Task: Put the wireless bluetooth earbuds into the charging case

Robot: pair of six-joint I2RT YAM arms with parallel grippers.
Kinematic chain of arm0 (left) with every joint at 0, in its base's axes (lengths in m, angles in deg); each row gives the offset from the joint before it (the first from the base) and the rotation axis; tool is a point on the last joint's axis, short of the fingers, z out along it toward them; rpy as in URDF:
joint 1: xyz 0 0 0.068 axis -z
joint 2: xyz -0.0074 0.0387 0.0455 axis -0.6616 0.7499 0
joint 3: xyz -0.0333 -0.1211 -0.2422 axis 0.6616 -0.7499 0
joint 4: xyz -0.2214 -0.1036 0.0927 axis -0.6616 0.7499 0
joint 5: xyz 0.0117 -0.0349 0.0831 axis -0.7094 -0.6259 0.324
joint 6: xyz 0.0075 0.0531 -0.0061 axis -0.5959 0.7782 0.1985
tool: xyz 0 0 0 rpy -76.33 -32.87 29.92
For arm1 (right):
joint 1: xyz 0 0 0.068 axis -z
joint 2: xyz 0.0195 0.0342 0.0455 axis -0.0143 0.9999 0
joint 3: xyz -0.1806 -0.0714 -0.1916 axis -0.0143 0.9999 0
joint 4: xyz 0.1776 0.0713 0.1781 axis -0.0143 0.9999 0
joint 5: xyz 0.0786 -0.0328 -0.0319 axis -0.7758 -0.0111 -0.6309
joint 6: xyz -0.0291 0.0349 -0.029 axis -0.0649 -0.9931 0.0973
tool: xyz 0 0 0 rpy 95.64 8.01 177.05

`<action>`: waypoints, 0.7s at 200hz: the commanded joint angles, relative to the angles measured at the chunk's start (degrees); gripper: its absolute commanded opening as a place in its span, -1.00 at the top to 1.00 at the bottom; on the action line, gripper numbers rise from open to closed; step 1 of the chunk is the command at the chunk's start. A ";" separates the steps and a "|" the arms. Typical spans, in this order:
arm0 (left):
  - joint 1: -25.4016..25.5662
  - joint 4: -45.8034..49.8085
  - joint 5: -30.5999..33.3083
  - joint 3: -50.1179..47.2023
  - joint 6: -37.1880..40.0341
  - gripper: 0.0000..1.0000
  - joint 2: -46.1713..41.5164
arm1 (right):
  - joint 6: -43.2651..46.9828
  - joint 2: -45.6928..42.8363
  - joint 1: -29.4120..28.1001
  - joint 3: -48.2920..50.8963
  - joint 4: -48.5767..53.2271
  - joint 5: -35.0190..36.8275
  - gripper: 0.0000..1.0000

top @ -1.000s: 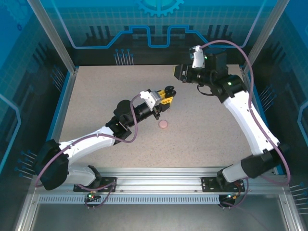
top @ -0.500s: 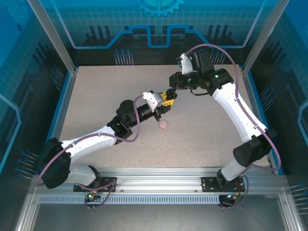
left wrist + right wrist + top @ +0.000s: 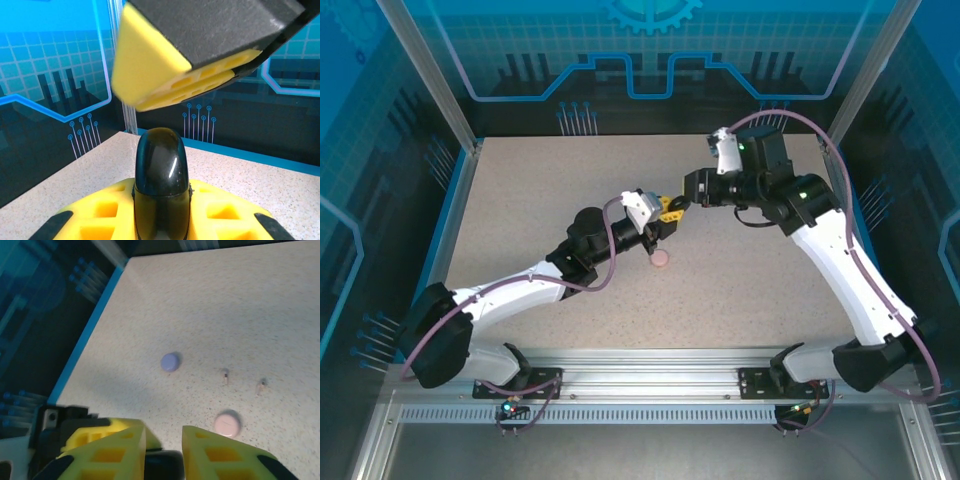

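Grips a glossy black case edge-up in the left pincer, yellow fingers closed on both its faces, raised off the desk. Holds the right pincer just over that case's top rim, jaws a little apart, and in the left wrist view not touching the case. Puts this meeting of the two arms, seen from above, just beyond the pink case, on the side away from the arm bases. Shows the pink case lying flat and shut on the speckled desk, touched by neither arm. Picks out, in the right wrist view, a tiny stemmed earbud on the desk just past the pink case. Adds a second earbud near it, slightly to the right. Shows the two apart from each other and from the case, too small for a sure colour. Sets a purple case, also shut, farther from the pink case than the earbuds and to its left, alone on bare desk.
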 commanded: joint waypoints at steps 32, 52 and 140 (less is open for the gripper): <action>0.04 8.19 6.03 1.35 -10.28 1.00 4.60 | -7.89 -6.03 9.13 12.58 -5.15 5.72 0.11; -0.01 12.33 4.65 4.55 -15.97 1.00 9.84 | -9.45 -8.60 11.05 18.35 -6.45 7.64 -0.01; 0.24 16.72 -4.44 26.74 -41.36 1.00 38.37 | -13.15 -14.79 24.54 29.70 -4.89 10.57 -0.31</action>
